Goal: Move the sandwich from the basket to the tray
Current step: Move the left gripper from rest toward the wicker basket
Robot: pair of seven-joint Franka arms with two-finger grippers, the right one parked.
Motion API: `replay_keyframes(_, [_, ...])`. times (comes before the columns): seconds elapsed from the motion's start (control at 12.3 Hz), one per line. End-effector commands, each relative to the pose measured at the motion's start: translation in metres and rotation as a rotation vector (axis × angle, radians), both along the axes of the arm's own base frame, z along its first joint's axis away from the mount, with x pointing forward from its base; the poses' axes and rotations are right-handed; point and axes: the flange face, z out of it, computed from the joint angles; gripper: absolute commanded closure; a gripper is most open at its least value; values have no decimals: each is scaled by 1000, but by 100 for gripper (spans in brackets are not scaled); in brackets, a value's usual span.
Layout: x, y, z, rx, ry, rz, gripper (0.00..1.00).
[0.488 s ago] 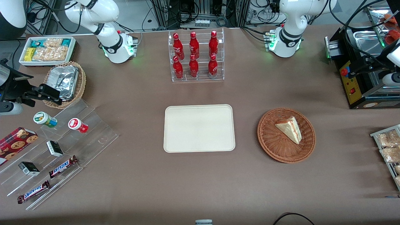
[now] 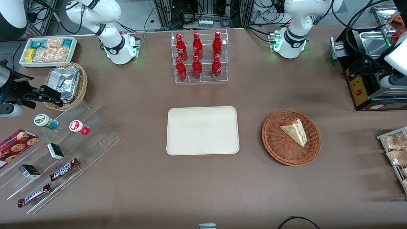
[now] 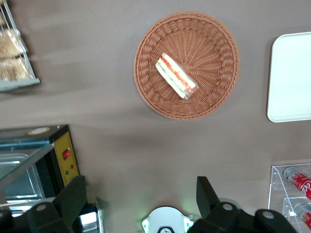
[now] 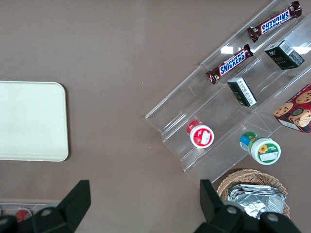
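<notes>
The sandwich (image 2: 294, 130), a pale bread wedge with red and green filling, lies in the round reddish-brown wicker basket (image 2: 273, 140). It also shows in the left wrist view (image 3: 176, 76), in the basket (image 3: 214, 58). The cream tray (image 2: 202, 130) lies flat beside the basket, toward the parked arm's end; its edge shows in the left wrist view (image 3: 291, 77). My left gripper (image 2: 357, 69) hangs high over the black machine at the working arm's end, farther from the front camera than the basket. It is open and empty (image 3: 140, 194), well apart from the sandwich.
A black machine with a yellow panel (image 2: 359, 86) stands under the gripper. A rack of snack packets (image 2: 394, 149) sits at the table edge near the basket. A clear rack of red bottles (image 2: 198, 57) stands farther from the camera than the tray. A stepped acrylic shelf (image 2: 63, 143) sits toward the parked arm's end.
My left gripper and wrist have shifted slightly toward the table's middle, over the black machine. The sandwich, basket and tray have not moved.
</notes>
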Motion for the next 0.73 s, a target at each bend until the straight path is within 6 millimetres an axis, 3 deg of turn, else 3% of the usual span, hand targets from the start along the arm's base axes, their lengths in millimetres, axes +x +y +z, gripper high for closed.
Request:
replay_keyframes(0.0, [20,-2,-49,31,57,149,0])
replay_keyframes(0.24, [27,-5,-115,57,62,344,0])
replay_keyframes(0.49, [35,-34,-180,100,-3,648,0])
replay_keyframes(0.65, [47,-68,-222,134,-49,845,0])
